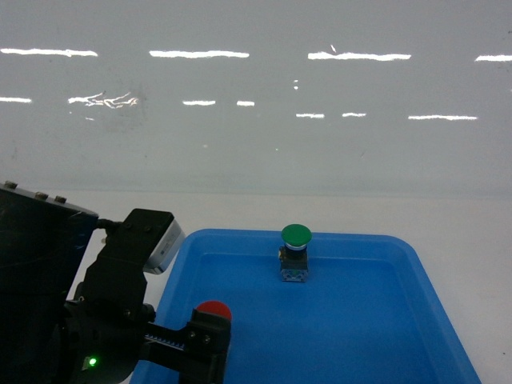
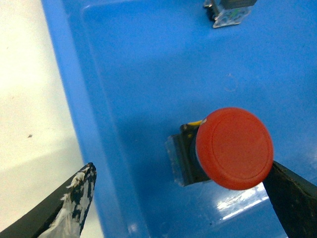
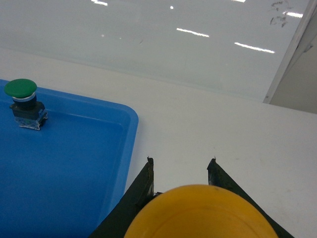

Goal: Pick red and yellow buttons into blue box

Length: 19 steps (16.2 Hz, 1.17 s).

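The red button stands at the near left of a shallow blue tray. My left gripper is open wide around it. One finger hangs outside the tray's rim and the other sits right beside the red button's cap. In the right wrist view the yellow button fills the bottom edge, and my right gripper is shut on it above the white table, just right of the tray. The blue box is this tray. My right gripper does not show in the head view.
A green-capped button stands upright near the tray's far rim, also seen in the right wrist view as the green button. A glossy white wall rises behind the white table. A grey panel edge stands at the far right.
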{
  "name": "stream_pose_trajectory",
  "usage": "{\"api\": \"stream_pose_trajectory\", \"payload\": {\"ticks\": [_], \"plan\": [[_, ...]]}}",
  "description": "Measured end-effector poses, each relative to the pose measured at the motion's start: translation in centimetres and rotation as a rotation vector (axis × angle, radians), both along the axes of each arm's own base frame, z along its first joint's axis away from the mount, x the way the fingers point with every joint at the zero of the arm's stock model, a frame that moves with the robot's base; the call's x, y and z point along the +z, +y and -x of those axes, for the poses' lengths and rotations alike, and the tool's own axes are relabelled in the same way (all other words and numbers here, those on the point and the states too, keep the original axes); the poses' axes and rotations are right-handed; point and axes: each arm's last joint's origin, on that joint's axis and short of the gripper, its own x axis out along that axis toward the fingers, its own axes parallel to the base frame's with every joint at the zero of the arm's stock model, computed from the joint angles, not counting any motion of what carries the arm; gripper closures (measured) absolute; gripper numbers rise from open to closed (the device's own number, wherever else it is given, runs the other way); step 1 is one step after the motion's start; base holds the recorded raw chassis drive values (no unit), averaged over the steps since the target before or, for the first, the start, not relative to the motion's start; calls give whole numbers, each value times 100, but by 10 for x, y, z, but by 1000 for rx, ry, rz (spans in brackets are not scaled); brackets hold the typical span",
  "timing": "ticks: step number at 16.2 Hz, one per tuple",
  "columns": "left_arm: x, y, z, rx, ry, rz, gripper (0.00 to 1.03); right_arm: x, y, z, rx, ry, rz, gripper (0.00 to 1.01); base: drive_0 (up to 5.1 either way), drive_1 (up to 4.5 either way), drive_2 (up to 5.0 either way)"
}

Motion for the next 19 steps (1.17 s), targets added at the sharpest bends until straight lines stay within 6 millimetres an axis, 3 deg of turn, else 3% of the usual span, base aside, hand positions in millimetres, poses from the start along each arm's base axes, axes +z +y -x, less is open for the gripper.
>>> {"api": "stream_pose_trajectory", "payload": {"ticks": [3,4,5,19], "plan": [[-3,2,2,0,3,7,5,0,0,0,0,0,0,73,0,0,0],[4,-20,-1,-54,-18,26,5,0,0,0,0,0,0,73,0,0,0],[4,-25,1,-62,-17,34,5,0,0,0,0,0,0,73,0,0,0],[10,-29,-4,-49,-55,84,5,0,0,0,0,0,0,73,0,0,0]]}}
